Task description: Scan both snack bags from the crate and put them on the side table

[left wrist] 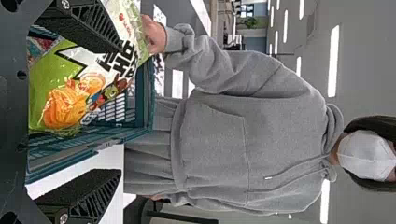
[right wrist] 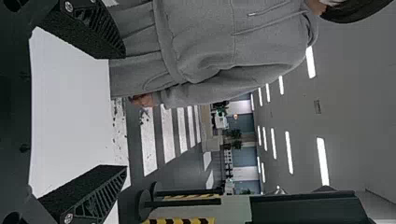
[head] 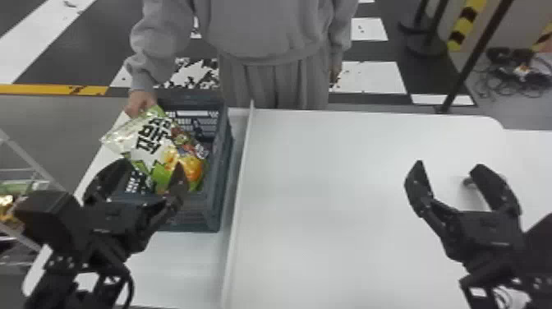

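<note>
Both left hand (head: 153, 163) and right hand (head: 448, 164) gape open, a person (head: 267, 33) holding a snack bag (head: 158, 141) just beyond the left.

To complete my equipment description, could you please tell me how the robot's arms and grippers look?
The left arm and right arm are black and jointed; a dark cable loops along the left one. The left gripper and right gripper match: two black, tapering fingers each, with ribbed sides and small silvery screws.
</note>
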`<state>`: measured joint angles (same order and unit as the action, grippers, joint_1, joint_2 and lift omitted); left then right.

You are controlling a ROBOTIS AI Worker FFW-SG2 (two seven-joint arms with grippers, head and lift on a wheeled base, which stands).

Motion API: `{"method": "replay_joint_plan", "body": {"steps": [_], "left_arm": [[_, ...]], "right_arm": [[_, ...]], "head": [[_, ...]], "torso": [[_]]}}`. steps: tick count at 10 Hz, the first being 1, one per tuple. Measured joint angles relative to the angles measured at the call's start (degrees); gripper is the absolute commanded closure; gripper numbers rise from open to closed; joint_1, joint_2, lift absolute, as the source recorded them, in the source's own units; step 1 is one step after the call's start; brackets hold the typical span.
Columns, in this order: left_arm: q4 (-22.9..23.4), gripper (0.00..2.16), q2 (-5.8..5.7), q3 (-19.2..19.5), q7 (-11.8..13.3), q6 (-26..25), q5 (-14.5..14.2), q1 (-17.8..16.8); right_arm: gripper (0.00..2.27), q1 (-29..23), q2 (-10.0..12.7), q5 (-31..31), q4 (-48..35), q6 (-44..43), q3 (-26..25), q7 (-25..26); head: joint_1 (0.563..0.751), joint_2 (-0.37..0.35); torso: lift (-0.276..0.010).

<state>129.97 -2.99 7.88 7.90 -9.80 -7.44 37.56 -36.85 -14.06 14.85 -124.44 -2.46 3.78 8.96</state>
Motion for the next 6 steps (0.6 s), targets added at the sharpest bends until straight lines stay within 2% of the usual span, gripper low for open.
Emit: {"method": "replay_joint_plan", "body": {"steps": [6], "left_arm": [[-0.1,0.08,0.10,0.0,0.1,0.0,0.0,0.0]], "right_arm": [[0.08,-0.2,0.0,0.1,0.1,0.0,0.0,0.0]], "head": [[0.695,0.043]], "torso": [[-0.087]]}}
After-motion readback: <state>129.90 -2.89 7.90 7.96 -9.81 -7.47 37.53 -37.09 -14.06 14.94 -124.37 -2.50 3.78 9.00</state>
